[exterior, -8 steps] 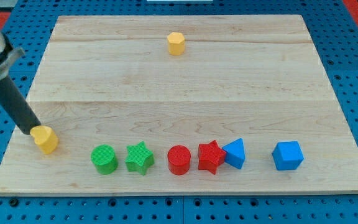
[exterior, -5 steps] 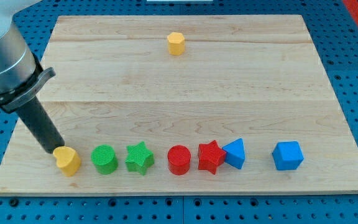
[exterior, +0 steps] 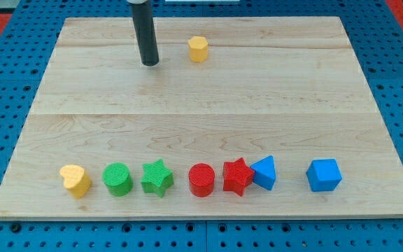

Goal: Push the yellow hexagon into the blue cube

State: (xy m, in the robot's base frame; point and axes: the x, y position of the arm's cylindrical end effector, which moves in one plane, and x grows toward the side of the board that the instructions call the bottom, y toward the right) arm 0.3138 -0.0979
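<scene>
The yellow hexagon (exterior: pixel 198 49) stands near the view's top, a little left of centre. The blue cube (exterior: pixel 324 175) sits at the view's bottom right, at the right end of a row of blocks. My tip (exterior: pixel 150 63) rests on the board left of the yellow hexagon, about a block and a half away and slightly lower in the view, not touching it.
Along the view's bottom runs a row: a yellow heart-like block (exterior: pixel 75 180), a green cylinder (exterior: pixel 117 179), a green star (exterior: pixel 157 178), a red cylinder (exterior: pixel 201 180), a red star (exterior: pixel 238 176) and a blue triangular block (exterior: pixel 264 173). The wooden board (exterior: pixel 208 105) lies on a blue pegboard.
My tip left the yellow heart-like block at the bottom left and moved up and right to beside the yellow hexagon. That block was pushed right, next to the green cylinder.
</scene>
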